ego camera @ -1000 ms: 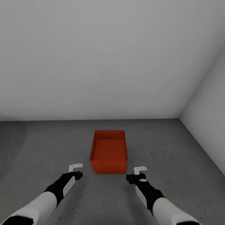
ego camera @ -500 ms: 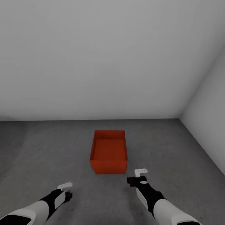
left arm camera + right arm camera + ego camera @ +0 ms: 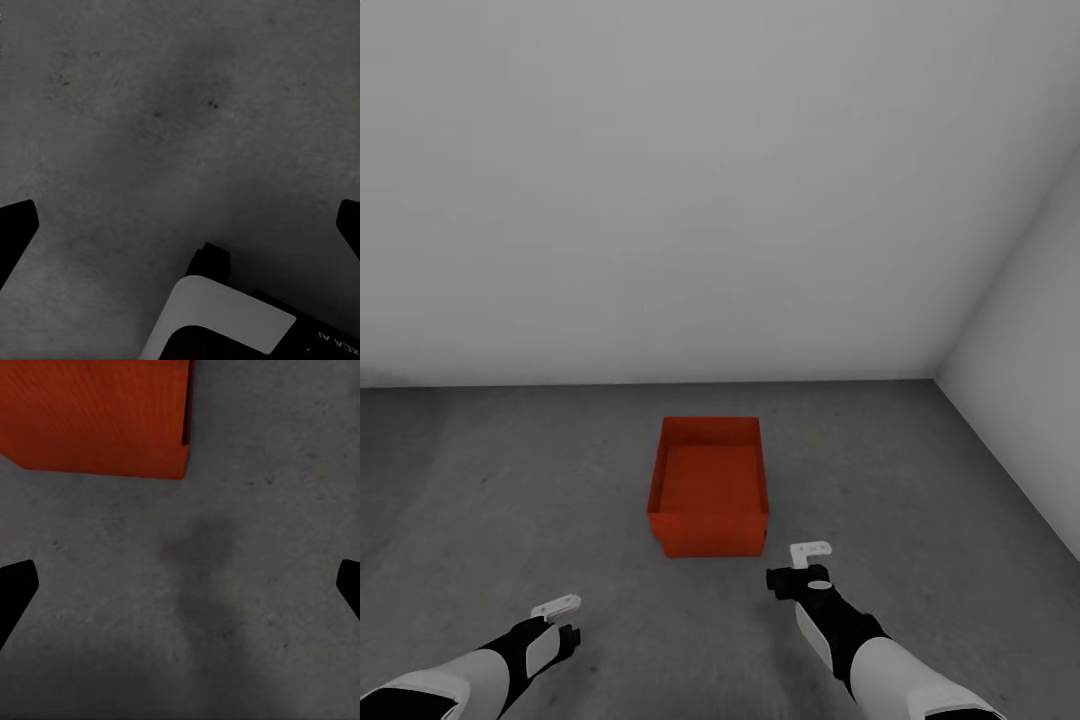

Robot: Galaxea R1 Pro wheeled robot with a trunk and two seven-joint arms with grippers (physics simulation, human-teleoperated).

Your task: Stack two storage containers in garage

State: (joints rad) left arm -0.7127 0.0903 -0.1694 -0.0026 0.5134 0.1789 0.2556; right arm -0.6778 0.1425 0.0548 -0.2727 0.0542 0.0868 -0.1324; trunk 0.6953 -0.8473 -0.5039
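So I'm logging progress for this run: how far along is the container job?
Done: one container sits open side up on the garage's concrete floor, near the white wall. In hand: nothing; the left gripper and right gripper are open and empty. Left: a second container to stack on it, not visible here.

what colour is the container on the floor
Orange-red storage container, plain walls; clearest in the head view.

Right wrist view chops the storage container (image 3: 94, 416) off at the frame edge, just two lower corners visible. Both wrist views clip the fingertips (image 3: 15, 585) to dark slivers. Head view cuts both forearms off at the bottom edge.
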